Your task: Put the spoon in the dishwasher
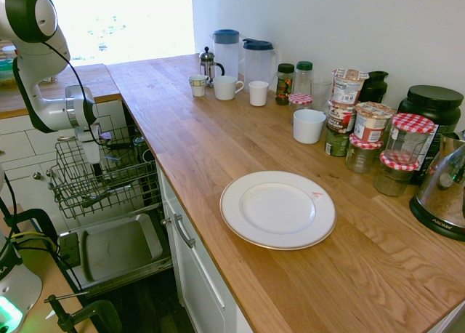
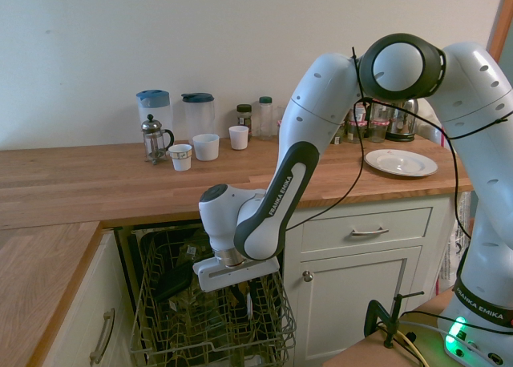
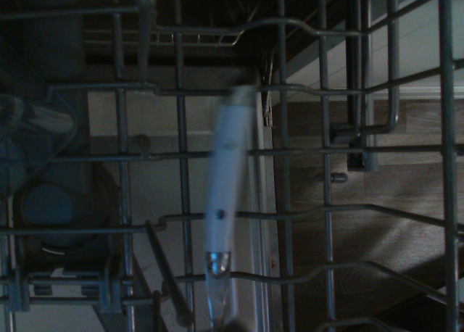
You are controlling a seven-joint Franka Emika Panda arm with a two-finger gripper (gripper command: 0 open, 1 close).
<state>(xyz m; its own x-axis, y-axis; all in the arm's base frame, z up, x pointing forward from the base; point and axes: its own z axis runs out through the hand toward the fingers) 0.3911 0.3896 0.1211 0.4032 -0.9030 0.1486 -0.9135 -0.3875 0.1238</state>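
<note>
One spoon (image 3: 223, 194) is all that matters here. It shows only in the wrist view, as a pale, blurred handle running lengthwise over the grey wires of the rack (image 1: 109, 184), with its silvery end towards my wrist. My hand (image 2: 238, 291) points almost straight down into the pulled-out rack of the dishwasher (image 2: 172, 323), just at the level of its top wires. My hand is slightly open and still opening, but I cannot tell whether it has hold of the spoon or the spoon is merely below it. The exterior views are too dark and too small at that spot.

Wire walls close me in on every side. The rack's near rim and its upright tines stand close around my hand, and dark items sit in the rack to the left of it in the second exterior view. The worktop (image 1: 240, 144) edge runs just beside the rack on the far side there, above my wrist. White drawers (image 2: 361, 231) flank the opening on the right. Below the rack the grey drop-down door (image 1: 116, 249) lies flat. Open room is straight up, above the rack.
</note>
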